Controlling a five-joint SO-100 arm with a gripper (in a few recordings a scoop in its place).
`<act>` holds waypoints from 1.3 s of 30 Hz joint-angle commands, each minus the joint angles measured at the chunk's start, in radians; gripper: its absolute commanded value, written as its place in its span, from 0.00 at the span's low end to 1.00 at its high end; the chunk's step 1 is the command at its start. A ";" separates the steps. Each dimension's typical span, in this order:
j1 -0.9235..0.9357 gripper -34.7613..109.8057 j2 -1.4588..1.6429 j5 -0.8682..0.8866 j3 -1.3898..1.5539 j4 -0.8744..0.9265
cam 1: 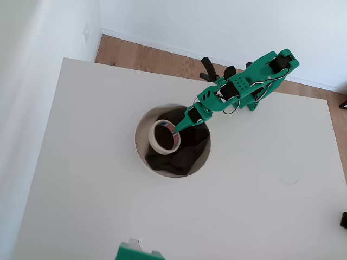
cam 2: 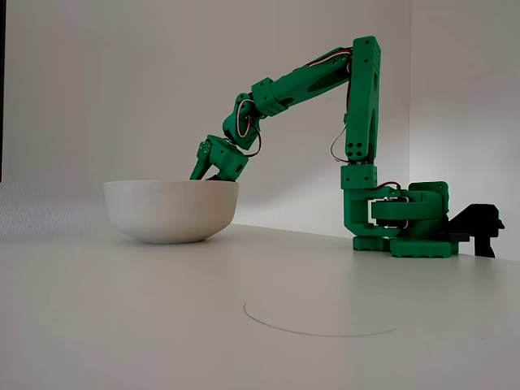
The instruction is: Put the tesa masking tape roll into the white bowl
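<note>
**Tape roll over the bowl, end effector right at its edge**

Here's the tesa masking tape roll (cam 1: 164, 136), and from overhead it sits inside the circle of the white bowl (cam 1: 142, 154), toward the upper-left of the bowl's interior, over the dark grey cloth (cam 1: 187, 154) that covers most of the inside. The ring lies close to flat, its open core facing up at the camera, with the red and blue label showing on the inner wall on the right. There's no long axis to speak of, just a round hoop!

Now the relation that matters: the green end effector (cam 1: 181, 125) comes in from the upper right, and its tip meets the roll's right-hand rim. So the roll lies just down and left of the fingertips, touching them as far as the overhead view shows. The jaws are too small and too overlapped to be sure of more; I can't say whether the fingers are clamped or have parted.

In the fixed view from the side, the end effector (cam 2: 213, 166) dips behind the bowl's rim (cam 2: 171, 185), so roll and fingertips are hidden by the bowl wall. Whether the roll rests on the cloth or hangs just above it, I can't tell.

My read: the roll is within the bowl's outline, so the job is nearly done, needing a release if it is held, then a clean lift off the white surface (cam 1: 260, 179).
</note>
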 commanded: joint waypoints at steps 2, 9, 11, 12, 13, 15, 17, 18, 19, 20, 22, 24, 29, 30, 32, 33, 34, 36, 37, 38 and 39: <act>0.008 0.32 0.066 0.008 -0.101 0.000; 0.008 0.18 0.077 0.044 -0.143 0.023; 0.011 0.18 0.072 0.063 -0.183 0.055; 0.011 0.18 0.072 0.072 -0.199 0.066; 0.012 0.18 0.077 0.084 -0.216 0.077; 0.006 0.18 0.089 0.104 -0.261 0.107; -0.008 0.18 0.114 0.123 -0.302 0.143; -0.020 0.18 0.130 0.130 -0.322 0.166; -0.035 0.18 0.152 0.137 -0.337 0.187; -0.057 0.18 0.179 0.140 -0.345 0.210; -0.120 0.18 0.250 0.140 -0.347 0.268; -0.207 0.18 0.328 0.132 -0.344 0.360; -0.474 0.18 0.517 0.138 -0.333 0.609; -0.535 0.18 0.551 0.138 -0.324 0.657; -0.653 0.18 0.624 0.133 -0.279 0.723; -0.707 0.18 0.667 0.132 -0.239 0.735; -0.753 0.18 0.712 0.127 -0.193 0.739; -0.838 0.18 0.799 0.117 -0.097 0.752; -0.873 0.18 0.842 0.110 -0.043 0.753; -0.902 0.18 0.890 0.106 0.012 0.749; -0.925 0.18 0.937 0.101 0.069 0.741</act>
